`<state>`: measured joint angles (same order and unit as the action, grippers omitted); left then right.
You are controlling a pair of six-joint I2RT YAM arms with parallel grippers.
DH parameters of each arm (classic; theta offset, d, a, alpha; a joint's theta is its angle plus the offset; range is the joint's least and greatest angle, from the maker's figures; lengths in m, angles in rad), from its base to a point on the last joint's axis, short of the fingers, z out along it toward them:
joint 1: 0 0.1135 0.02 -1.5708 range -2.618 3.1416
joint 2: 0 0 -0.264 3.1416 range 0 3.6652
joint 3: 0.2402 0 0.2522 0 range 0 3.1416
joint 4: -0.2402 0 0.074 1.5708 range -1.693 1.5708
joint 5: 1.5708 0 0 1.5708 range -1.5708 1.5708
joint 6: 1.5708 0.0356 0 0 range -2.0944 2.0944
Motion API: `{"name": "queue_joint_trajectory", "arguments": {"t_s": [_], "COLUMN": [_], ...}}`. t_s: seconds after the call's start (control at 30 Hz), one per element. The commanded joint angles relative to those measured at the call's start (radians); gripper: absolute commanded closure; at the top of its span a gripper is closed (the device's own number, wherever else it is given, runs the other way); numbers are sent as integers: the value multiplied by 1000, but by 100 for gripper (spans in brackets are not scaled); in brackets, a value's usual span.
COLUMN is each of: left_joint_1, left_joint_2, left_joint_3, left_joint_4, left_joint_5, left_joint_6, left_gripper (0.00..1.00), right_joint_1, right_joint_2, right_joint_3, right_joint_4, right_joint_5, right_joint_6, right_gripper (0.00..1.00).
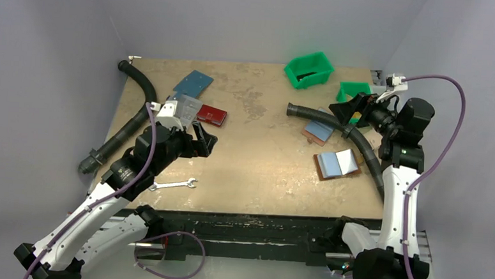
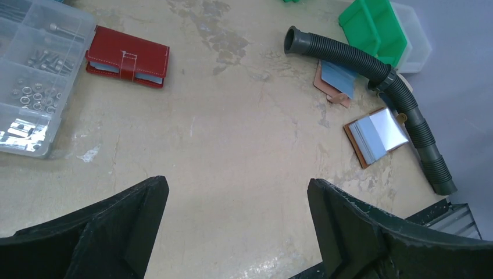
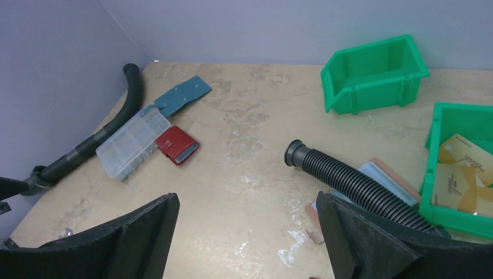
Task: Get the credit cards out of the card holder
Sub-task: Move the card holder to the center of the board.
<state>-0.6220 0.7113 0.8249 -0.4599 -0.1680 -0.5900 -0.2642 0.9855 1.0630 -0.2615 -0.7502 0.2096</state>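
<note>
Holder (image 2: 128,57): closed, strapped shut, far left, just beside parts box (image 2: 35,75).
Cards: inside, not clearly seen.
Left gripper (image 2: 235,197): spread wide, empty, near holder.
Right gripper (image 3: 247,203): spread wide, empty, well apart.
Risk: mistaking brown folders (image 1: 338,163) for holder; flat holder sliding when pinched.

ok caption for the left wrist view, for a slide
Open left gripper above the table, closed red card holder ahead beside a clear parts box.
</note>
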Motion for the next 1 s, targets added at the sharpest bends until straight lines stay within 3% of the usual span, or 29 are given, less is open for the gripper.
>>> {"name": "queue_joint_trajectory", "arguments": {"t_s": [0.0,0.4,0.53,0.63,0.77,0.97], "left_joint_1": [6,6,7,5,6,6], "left_joint_2": [7,66,113,197,361,621], "left_joint_3": [37,38,-3,25,138,357], "left_joint_4": [3,13,85,94,44,-45], "left_joint_5": [-19,-64,-93,-127,-167,-226], "left_joint_6": [24,86,158,204,274,380], "left_gripper": [0,0,0,0,0,0], "right_joint_1": [-3,-2,-3,-3,-2,-1], "right_joint_2": [-10,8,30,55,78,72], "right_joint_3": [-14,-46,-88,-122,-108,-115], "right_joint_4": [43,59,38,-14,-100,-125], "right_joint_5": [-13,-57,-217,-337,-365,-369], "right_joint_6": [13,-11,-182,-349,-469,-497], "right_gripper": [1,1,1,1,1,1]}}
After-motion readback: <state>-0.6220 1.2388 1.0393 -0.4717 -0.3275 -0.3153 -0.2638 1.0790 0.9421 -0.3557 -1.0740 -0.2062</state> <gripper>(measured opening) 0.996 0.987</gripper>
